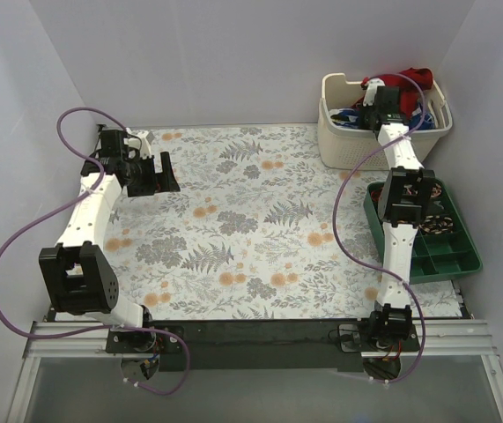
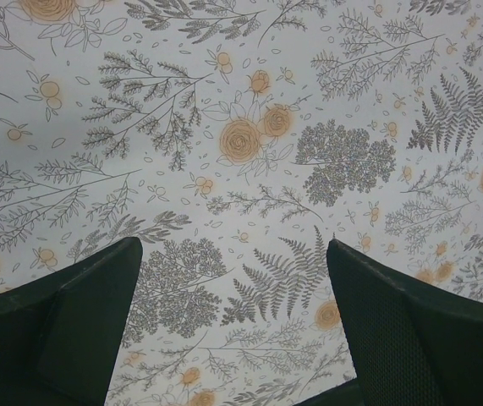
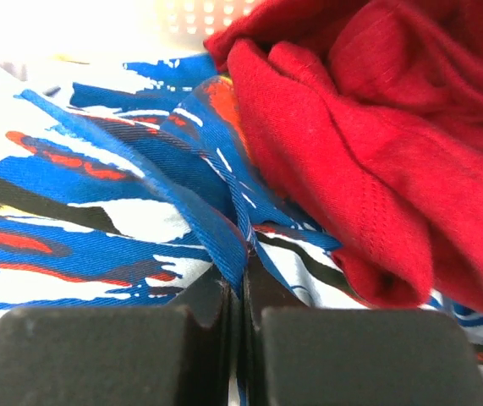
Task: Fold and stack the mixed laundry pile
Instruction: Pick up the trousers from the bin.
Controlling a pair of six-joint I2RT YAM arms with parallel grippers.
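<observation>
At the far right corner of the table (image 1: 251, 231), the right gripper (image 3: 239, 292) is down inside the cream basket (image 1: 346, 152), its fingers pressed together on a raised fold of the blue printed garment (image 3: 97, 211). The pinched fold is a narrow ridge of blue cloth with a stitched edge, running up and away from the fingertips. Just to its right lies the deep red garment (image 3: 368, 152), bunched in thick rolls whose lower edge overlaps the blue print and touches it. Both garments are in the basket; from above, the red one rises over the far rim, near the back wall. The basket's perforated side shows pale behind the cloth in the wrist view, well beyond the fingers.

The right arm stretches from its base along the table's right edge, passing over the inner side of the green tray (image 1: 452, 263), which sits just in front of the basket and close to the right wall.

On the far left, the left gripper (image 2: 233, 247) hangs above the floral tabletop with its fingers spread wide and nothing between them, only printed ferns and orange flowers showing in the gap. A broad stretch of patterned surface lies between this gripper and the basket, bounded by the back wall and the near rail where the arm bases are bolted
</observation>
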